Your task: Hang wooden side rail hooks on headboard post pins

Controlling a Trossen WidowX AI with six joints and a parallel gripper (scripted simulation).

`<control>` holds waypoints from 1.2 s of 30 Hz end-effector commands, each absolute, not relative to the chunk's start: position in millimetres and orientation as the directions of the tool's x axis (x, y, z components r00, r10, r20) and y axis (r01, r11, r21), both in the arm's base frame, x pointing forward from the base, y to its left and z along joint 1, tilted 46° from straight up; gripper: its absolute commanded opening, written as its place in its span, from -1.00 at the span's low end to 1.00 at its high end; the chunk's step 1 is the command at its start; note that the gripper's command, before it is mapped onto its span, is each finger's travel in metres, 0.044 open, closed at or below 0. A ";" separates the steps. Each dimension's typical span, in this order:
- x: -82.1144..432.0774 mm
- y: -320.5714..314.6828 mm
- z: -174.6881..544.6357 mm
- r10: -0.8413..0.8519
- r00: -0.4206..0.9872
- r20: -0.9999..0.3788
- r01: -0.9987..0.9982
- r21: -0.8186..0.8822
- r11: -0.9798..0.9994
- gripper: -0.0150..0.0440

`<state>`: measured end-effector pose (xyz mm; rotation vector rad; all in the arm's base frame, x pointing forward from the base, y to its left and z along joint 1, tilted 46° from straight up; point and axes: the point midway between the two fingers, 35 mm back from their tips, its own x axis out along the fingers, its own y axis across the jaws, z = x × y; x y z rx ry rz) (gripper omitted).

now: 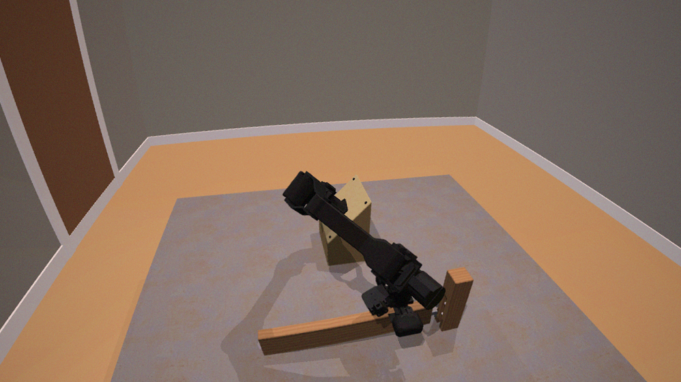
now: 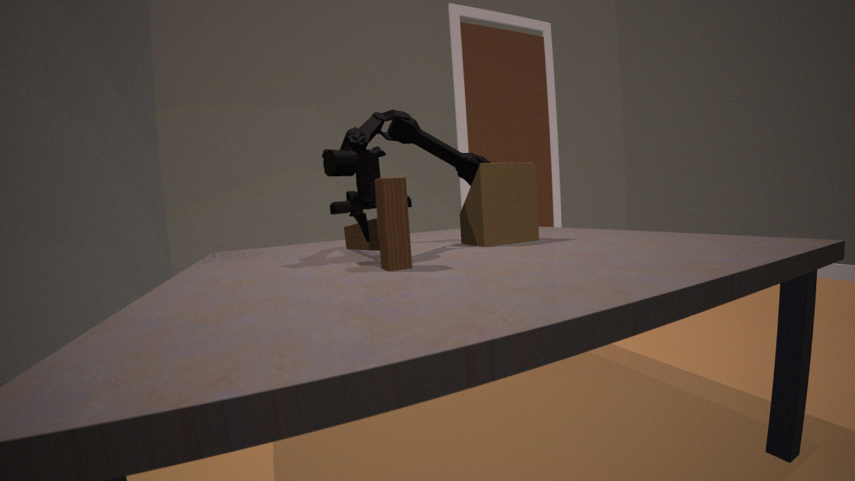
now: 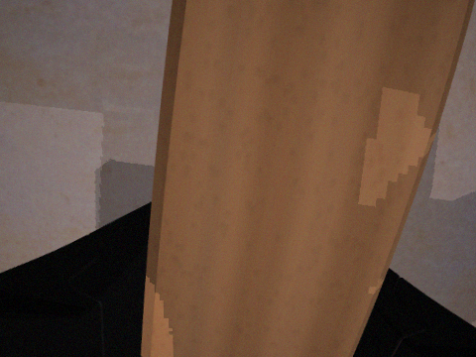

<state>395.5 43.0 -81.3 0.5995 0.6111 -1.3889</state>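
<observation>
The wooden side rail (image 1: 318, 336) (image 2: 357, 236) (image 3: 278, 149) lies lengthwise with its far end low at the table surface. My gripper (image 1: 393, 312) (image 3: 239, 217) is shut on the rail near its hook end, one finger on each side. In the exterior view one finger shows beside the post and the other is hidden. The headboard post (image 1: 459, 301) (image 2: 394, 224) stands upright just beyond the rail's end. A bit of steel hook (image 1: 435, 315) shows in the narrow gap at the post's face. Whether the hooks touch the pins cannot be told; the slot's inside is hidden.
A pale wooden block (image 1: 356, 199) (image 2: 507, 203) stands on the table (image 1: 178, 315) (image 2: 250, 335) at the arm's base, behind the rail. The arm reaches from it over the rail, with its wrist close beside the post's top.
</observation>
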 end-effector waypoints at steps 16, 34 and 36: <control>394.8 53.3 -79.3 -0.705 0.101 -0.702 0.994 0.037 0.106 -0.49; 394.9 53.9 -81.5 -0.705 0.101 -0.702 0.994 0.037 0.106 -0.49; 395.0 54.1 -81.5 -0.705 0.101 -0.702 0.994 0.037 0.106 -0.49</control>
